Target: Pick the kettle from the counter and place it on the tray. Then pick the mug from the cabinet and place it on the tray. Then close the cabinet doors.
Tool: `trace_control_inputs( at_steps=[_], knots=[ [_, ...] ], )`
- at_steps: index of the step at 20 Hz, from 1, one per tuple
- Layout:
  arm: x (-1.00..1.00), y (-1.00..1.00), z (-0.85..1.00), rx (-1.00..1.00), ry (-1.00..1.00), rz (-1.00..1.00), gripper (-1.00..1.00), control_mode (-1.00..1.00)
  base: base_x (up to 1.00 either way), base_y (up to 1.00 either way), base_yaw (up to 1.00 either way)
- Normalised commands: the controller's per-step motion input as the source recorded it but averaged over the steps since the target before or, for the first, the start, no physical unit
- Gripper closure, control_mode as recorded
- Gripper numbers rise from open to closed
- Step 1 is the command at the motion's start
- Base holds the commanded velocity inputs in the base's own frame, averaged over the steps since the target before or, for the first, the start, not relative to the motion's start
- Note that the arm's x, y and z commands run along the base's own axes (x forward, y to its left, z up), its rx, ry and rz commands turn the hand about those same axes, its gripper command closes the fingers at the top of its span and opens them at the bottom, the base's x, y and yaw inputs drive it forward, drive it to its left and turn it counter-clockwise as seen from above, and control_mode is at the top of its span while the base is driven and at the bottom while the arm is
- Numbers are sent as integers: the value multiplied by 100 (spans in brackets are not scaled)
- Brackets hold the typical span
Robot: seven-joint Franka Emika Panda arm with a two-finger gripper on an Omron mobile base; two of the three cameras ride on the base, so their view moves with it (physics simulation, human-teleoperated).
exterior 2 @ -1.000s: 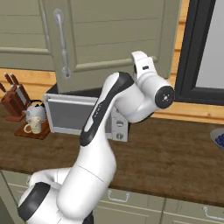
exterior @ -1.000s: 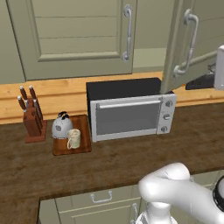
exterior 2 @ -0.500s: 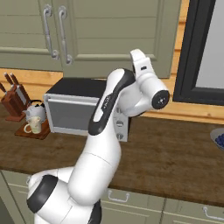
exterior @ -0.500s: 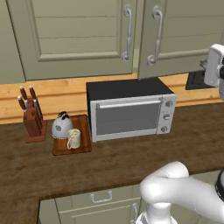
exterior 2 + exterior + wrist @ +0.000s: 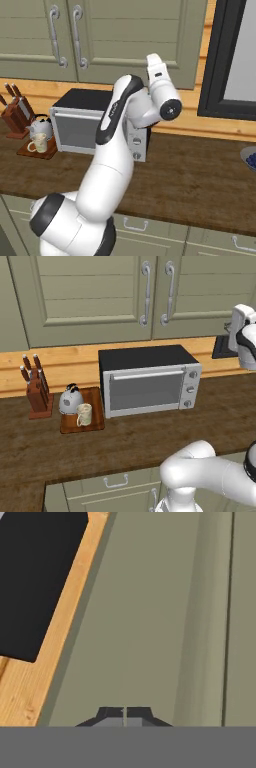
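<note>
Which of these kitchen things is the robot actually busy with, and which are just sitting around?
Part of the job:
kettle, on the tray
mug, on the tray
tray
cabinet doors, both closed
counter
gripper, shut, empty

Just lying about:
microwave
knife block
drawers

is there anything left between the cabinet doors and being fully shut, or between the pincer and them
Nothing visible. Both cabinet doors sit flush, their handles side by side. The shut pincer faces the right door's panel with nothing between. The kettle and mug sit on the tray.
</note>
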Motion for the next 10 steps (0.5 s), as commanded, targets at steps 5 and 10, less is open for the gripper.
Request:
trace_control_inputs(
  at_steps=[5, 10],
  knots=[
    [67, 5, -27, -2, 0, -15, 100, -100, 0, 0, 0],
    [69, 21, -27, -3, 1, -15, 100, -100, 0, 0, 0]
  ],
)
